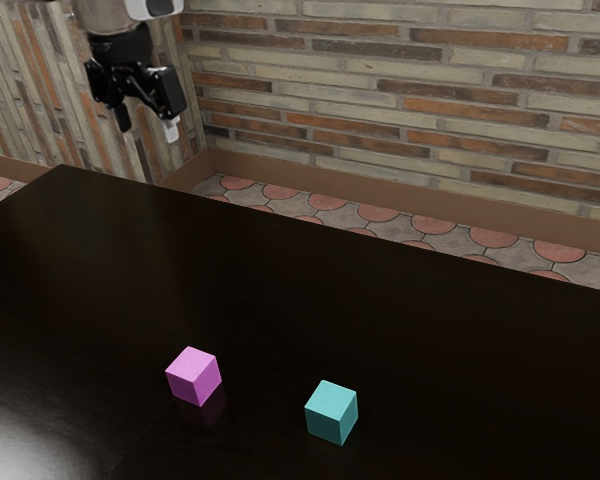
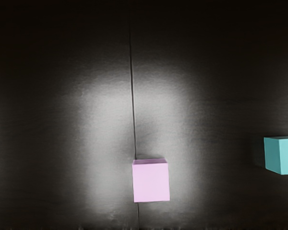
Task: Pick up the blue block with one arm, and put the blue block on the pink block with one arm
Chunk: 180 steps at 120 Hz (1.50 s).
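Observation:
A pink block (image 1: 193, 375) rests on the dark table near its front edge. A blue, teal-tinted block (image 1: 331, 411) sits apart from it, a short way toward the exterior view's right. My gripper (image 1: 147, 122) hangs high above the table's far left corner, well away from both blocks, open and holding nothing. From the wrist camera I look straight down on the pink block (image 2: 150, 180), with the blue block (image 2: 281, 154) off to its side, cut by the picture's edge.
The table (image 1: 400, 330) is dark and glossy, with a thin seam (image 2: 132, 96) running across its top toward the pink block. A brick wall (image 1: 430, 90) and a tiled floor (image 1: 450, 235) lie behind it.

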Motion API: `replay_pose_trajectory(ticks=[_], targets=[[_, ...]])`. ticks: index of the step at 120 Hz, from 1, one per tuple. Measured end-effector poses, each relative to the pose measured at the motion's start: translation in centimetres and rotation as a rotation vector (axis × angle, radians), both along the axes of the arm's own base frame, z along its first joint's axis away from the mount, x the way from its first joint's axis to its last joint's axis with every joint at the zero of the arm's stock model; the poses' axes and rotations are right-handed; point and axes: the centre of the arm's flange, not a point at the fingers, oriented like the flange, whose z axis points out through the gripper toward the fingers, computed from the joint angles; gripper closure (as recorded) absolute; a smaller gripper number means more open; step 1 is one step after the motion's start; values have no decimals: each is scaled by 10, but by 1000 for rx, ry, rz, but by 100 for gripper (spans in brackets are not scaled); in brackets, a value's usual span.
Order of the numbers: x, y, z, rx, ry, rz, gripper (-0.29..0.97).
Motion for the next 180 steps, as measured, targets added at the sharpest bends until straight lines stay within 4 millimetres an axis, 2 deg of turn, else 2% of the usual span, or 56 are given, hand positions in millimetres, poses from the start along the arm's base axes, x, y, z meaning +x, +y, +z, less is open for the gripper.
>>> replay_pose_trajectory(ticks=[29,32,37,40,45,51,65,85,106,112,119,133,149,168,180], targets=[[-2,-5,3,0,5,-17,0],[-5,-4,16,1,-20,-16,0],[-15,-3,60,6,-103,-15,0],[-20,-2,77,8,-134,-14,0],[-25,-4,91,12,-156,-17,0],[-23,-9,92,14,-152,-29,0],[-9,-26,73,13,-108,-66,0],[38,-63,18,-6,-61,-139,0],[63,-85,-10,-8,-80,-181,0],[74,-88,-31,-3,-65,-187,0],[83,-91,-73,5,-22,-193,0],[87,-105,-130,9,5,-221,0],[87,-122,-171,3,-9,-253,0],[96,-139,-200,-23,-46,-277,0],[99,-152,-208,-39,-70,-286,0]])
